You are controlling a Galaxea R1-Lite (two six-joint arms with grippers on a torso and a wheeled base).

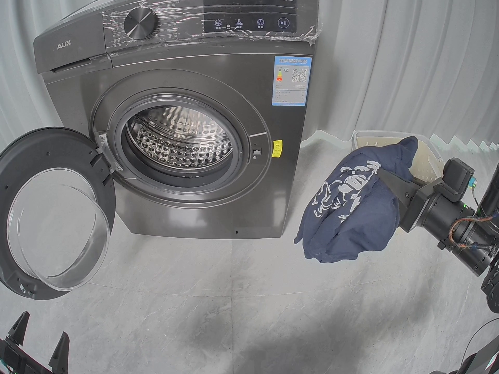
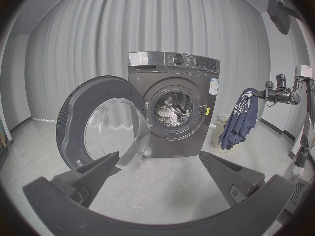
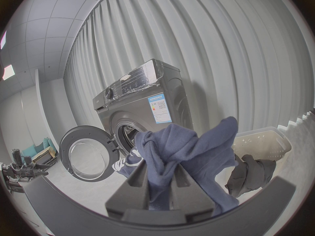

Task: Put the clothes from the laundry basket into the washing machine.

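Observation:
A grey front-loading washing machine (image 1: 176, 115) stands with its round door (image 1: 49, 214) swung wide to the left and its steel drum (image 1: 179, 136) bare. My right gripper (image 1: 392, 180) is shut on a navy shirt with a white print (image 1: 353, 203), held in the air right of the machine, above the white laundry basket (image 1: 431, 154). In the right wrist view the shirt (image 3: 183, 154) bunches between the fingers (image 3: 190, 194), and a dark garment (image 3: 251, 177) hangs over the basket's (image 3: 262, 145) rim. My left gripper (image 1: 39, 341) sits low at the near left, open, holding nothing.
Pale curtains (image 1: 405, 53) hang behind the machine and basket. Open grey floor (image 1: 234, 307) lies in front of the machine. The open door takes up the space left of the drum opening.

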